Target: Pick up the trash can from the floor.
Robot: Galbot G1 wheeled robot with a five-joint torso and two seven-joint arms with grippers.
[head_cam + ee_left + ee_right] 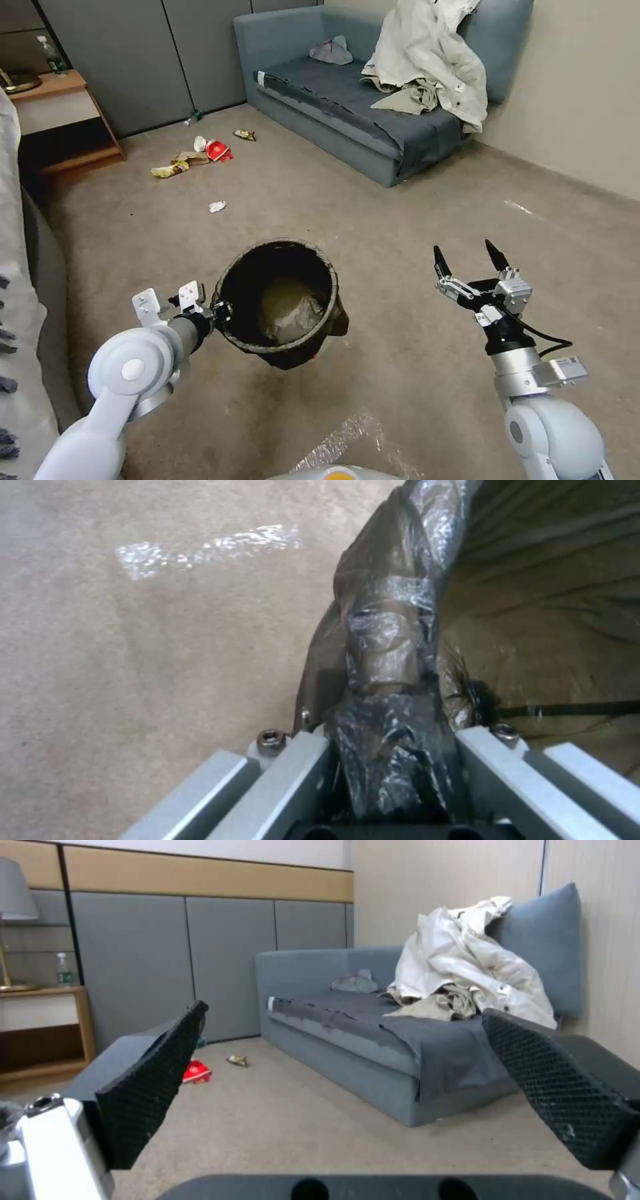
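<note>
Left gripper (pixel 215 312) has the trash can (pixel 280 300) by its rim; right gripper (pixel 469 260) is free.

Your left arm comes in from the lower left, and its gripper is clamped on the can's near-left rim; in the left wrist view you see the crinkled bag-covered rim (pixel 387 680) pinched between the grey fingers (pixel 293 775). The can hangs tilted, mouth up and toward the camera, and looks clear of the floor (pixel 413 200), though you can't confirm the gap from the head view. Something pale and crumpled sits in the bottom of the liner (pixel 290 313). To the right, well apart from the can, your right gripper hangs over bare carpet, fingers spread wide and holding nothing; its wrist view looks between the black pads (pixel 150 1090) at the blue sofa (pixel 373 1040).
</note>
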